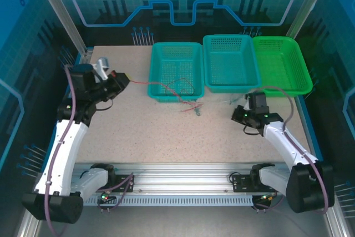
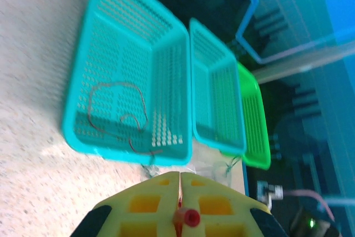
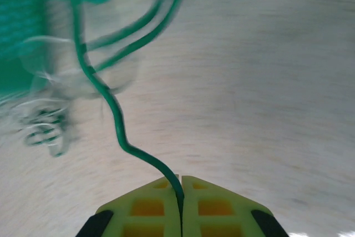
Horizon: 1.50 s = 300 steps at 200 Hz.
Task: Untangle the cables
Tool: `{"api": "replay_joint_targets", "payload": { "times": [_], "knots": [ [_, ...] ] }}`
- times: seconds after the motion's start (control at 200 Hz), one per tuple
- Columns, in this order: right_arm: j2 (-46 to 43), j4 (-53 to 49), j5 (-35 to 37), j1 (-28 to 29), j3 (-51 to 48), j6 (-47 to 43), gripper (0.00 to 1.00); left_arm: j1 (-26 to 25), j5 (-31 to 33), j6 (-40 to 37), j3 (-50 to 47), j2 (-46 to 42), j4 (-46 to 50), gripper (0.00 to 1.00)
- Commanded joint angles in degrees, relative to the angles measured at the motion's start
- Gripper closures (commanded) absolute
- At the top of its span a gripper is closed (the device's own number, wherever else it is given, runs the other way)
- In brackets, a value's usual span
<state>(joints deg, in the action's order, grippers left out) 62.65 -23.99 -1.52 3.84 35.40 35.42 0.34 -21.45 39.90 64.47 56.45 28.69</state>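
Cables (image 1: 189, 105): hair-thin, limp, light, probably snag-prone; your left pincer (image 2: 180, 195) clamps the red wire (image 2: 113, 85) by its end, your right pincer (image 3: 181, 195) clamps the green wire (image 3: 113, 116), the rest lying ahead of both; hold the ends, pull gently.

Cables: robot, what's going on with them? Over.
Left gripper shut on red cable. Right gripper shut on green cable. Red cable loops through left teal basket.
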Motion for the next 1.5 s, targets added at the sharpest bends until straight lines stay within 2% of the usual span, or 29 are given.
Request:
{"api": "replay_joint_targets", "payload": {
  "times": [0.0,0.09,0.17,0.24,0.365,0.52,0.785,0.895,1.131,1.321,1.446,1.496],
  "knots": [
    [-1.30,-8.89,5.01,-5.41,-1.03,1.92,1.00,3.27,-0.68,-0.76,0.98,-1.67,-0.24,1.00],
    [-1.54,-9.55,5.10,-7.63,-0.70,1.54,1.00,3.97,-1.26,-0.24,0.83,-1.46,-0.69,1.00],
    [-2.26,-7.63,2.02,-7.84,-0.92,-0.39,1.00,3.97,-2.78,0.20,0.44,-1.44,-2.71,1.00],
    [-2.03,-6.68,-0.91,-7.32,-0.86,-1.30,1.00,3.97,-6.34,1.84,-0.66,-1.30,-7.79,1.00],
    [-0.72,-7.20,-1.52,-4.54,-0.08,-1.76,1.00,3.42,-11.61,6.47,-1.31,0.04,-18.65,1.00],
    [-0.01,-6.69,-0.67,-2.17,-0.20,-0.78,1.00,0.27,-13.57,6.19,6.49,4.66,-22.90,1.00],
    [0.01,-6.32,-1.77,-1.46,0.18,-0.08,1.00,-2.42,-10.76,7.56,16.93,17.48,-30.95,1.00],
    [-0.54,-7.11,-2.14,-1.14,0.55,-0.19,1.00,-3.17,-10.98,9.28,17.97,24.59,-36.21,1.00],
    [-3.30,-8.13,-2.35,-0.96,-0.15,-0.35,1.00,-6.16,-10.47,6.77,18.45,38.25,-43.00,1.00],
    [-4.27,-9.30,-2.17,-0.94,0.20,-0.68,1.00,-8.08,-9.11,3.53,21.18,47.80,-39.18,1.00],
    [-4.56,-9.76,-1.99,-0.98,0.42,-0.96,1.00,-11.08,-6.29,-4.58,26.07,52.14,-28.52,1.00],
    [-4.56,-9.83,-2.00,-0.95,0.51,-0.97,1.00,-12.54,-4.45,-8.39,27.24,53.41,-25.32,0.84]
  ]
}}
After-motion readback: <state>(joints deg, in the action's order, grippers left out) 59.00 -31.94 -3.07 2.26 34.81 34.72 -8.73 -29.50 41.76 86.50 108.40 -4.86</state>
